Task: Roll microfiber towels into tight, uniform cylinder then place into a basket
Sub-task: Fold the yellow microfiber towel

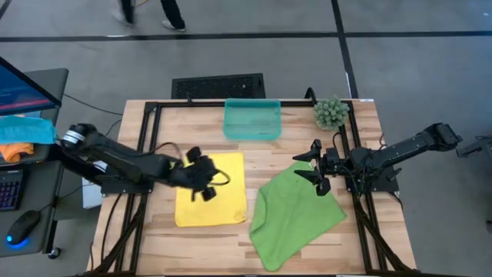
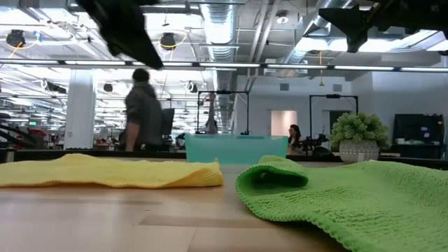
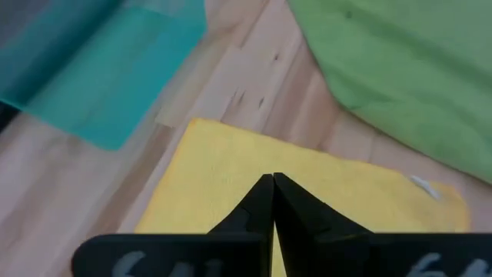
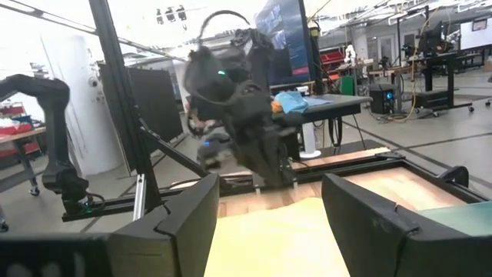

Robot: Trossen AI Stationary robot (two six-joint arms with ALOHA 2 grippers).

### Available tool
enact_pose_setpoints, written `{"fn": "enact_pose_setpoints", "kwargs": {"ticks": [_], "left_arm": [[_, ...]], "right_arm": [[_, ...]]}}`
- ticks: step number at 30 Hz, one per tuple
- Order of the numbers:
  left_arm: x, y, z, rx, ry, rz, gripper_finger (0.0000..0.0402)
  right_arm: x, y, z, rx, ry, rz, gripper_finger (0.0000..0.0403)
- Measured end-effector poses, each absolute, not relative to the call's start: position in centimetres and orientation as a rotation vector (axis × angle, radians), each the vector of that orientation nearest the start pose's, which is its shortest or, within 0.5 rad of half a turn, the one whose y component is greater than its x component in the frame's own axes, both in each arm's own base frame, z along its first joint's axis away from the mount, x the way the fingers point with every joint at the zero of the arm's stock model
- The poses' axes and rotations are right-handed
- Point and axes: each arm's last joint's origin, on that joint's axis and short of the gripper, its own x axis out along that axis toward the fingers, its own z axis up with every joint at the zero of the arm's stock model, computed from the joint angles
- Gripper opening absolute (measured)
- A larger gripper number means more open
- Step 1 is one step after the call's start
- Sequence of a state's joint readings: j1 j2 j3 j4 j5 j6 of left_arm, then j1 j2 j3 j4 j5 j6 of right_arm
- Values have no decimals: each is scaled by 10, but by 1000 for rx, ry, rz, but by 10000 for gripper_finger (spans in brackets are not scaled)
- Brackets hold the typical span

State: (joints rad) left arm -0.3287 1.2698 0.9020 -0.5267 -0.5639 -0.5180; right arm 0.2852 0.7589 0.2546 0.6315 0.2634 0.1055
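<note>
The yellow towel [image 1: 219, 201] lies flat on the table's left half; it also shows in the left wrist view [image 3: 231, 169]. The larger lime green towel [image 1: 296, 215] lies rumpled to its right, one near corner folded over [image 2: 280, 171]. The teal basket [image 1: 252, 119] stands at the far middle edge. My left gripper [image 1: 201, 181] is shut and hovers above the yellow towel, well clear of it [image 2: 122, 28]. My right gripper [image 1: 315, 169] is open above the green towel's far right corner, also well above the table [image 2: 364, 21].
A small potted plant [image 1: 332, 111] stands at the far right corner. A black vented panel [image 1: 218, 85] lies beyond the far edge. A black metal frame [image 1: 142, 146] borders the table. A blue cloth [image 1: 23, 129] lies on the side desk at left. A person [image 2: 143, 108] walks behind the table.
</note>
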Motion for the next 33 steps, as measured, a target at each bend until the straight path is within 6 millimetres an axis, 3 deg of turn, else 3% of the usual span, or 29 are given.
{"fn": "enact_pose_setpoints", "kwargs": {"ticks": [6, 15, 22, 29, 33], "left_arm": [[202, -101, 258, -76, 714, 411, 0], [157, -143, 239, -37, 628, 379, 0], [142, -149, 225, -34, 629, 348, 0], [142, -149, 225, -18, 633, 341, 0], [142, -150, 224, -40, 659, 326, 0]], "right_arm": [[162, 40, 232, 127, -127, 28, 254], [174, 44, 239, 75, -200, 56, 254], [218, 58, 248, -61, -132, 74, 254], [266, 78, 235, -102, -23, 97, 254], [288, 86, 237, -160, -15, 102, 254]]}}
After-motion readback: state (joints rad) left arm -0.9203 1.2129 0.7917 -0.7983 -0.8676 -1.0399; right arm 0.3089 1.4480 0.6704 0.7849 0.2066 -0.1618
